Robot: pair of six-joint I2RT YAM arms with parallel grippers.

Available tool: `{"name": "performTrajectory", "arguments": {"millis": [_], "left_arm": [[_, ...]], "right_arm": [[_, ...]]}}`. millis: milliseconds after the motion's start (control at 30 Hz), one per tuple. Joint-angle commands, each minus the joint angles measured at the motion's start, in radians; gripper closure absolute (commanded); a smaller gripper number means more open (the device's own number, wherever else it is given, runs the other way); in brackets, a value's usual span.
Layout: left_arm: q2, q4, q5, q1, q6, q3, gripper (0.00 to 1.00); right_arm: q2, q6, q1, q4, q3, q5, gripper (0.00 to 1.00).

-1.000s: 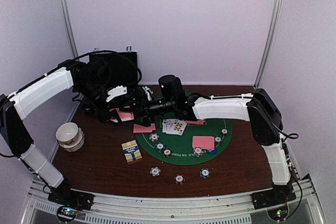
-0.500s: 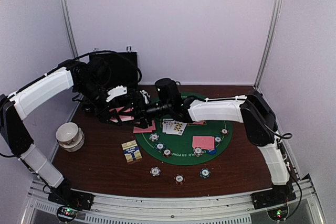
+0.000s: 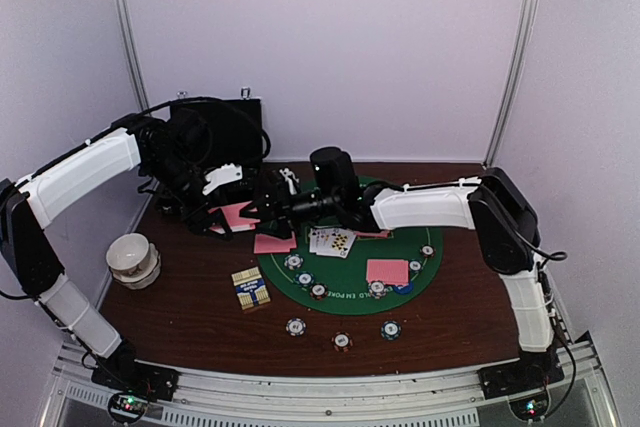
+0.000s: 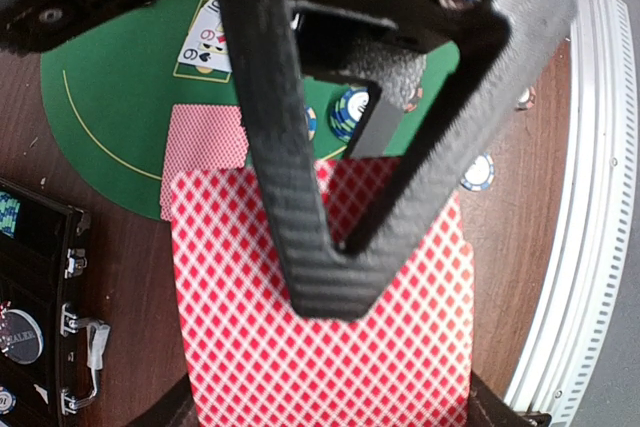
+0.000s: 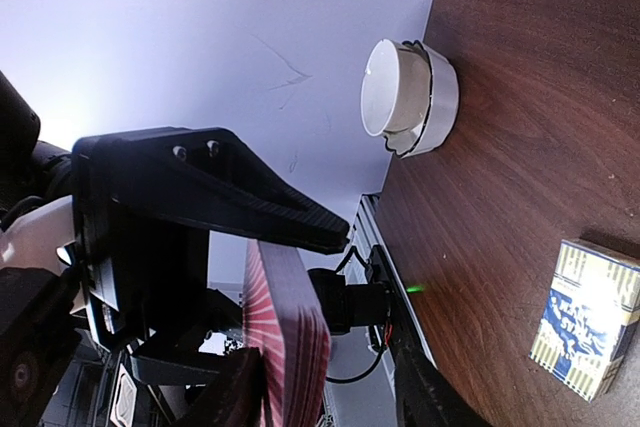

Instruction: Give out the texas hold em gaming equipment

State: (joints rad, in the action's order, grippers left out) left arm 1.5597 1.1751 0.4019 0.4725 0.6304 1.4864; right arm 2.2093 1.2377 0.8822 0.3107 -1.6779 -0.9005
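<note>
- left gripper point(image 4: 330, 292) hasn't budged, still clamped on the deck of pink-backed cards point(image 4: 250, 347), up over the table point(image 3: 200, 312) just left of the green mat point(image 3: 350, 282)
- right gripper point(image 5: 330, 387) slid slightly right since half a second ago, jaws apart around the deck's edge

White lettering curves along the near rim of the green mat point(image 3: 350, 269), low in the middle of the top view; only "OLD EM POKER" can be made out. In the upper left of the left wrist view, a face-up card point(image 4: 205, 42) bears a 9 at its corner, with black spade pips. At that view's lower left edge a round disc point(image 4: 18, 335) in the black case point(image 4: 45, 247) shows the letters "ALER"; the print on the small box point(image 3: 250, 289) is too small to read.
</note>
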Motion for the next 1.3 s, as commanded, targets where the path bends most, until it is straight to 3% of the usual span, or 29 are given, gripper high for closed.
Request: {"name": "performTrajectory", "arguments": {"millis": [0,533,1267], "left_arm": [[-0.02,-0.021,0.029,-0.003,0.004,0.019,1.0],[-0.01,-0.02,0.019,-0.003,0.004,0.018,1.0],[-0.008,-0.02,0.002,-0.003,0.005,0.026,1.0]], "right_arm": [[-0.037,-0.012,-0.029,-0.04,0.044,0.027,0.53],[-0.152,-0.021,-0.031,-0.044,0.076,0.022,0.74],[-0.093,0.127,-0.002,0.13,0.068,-0.048,0.81]]}}
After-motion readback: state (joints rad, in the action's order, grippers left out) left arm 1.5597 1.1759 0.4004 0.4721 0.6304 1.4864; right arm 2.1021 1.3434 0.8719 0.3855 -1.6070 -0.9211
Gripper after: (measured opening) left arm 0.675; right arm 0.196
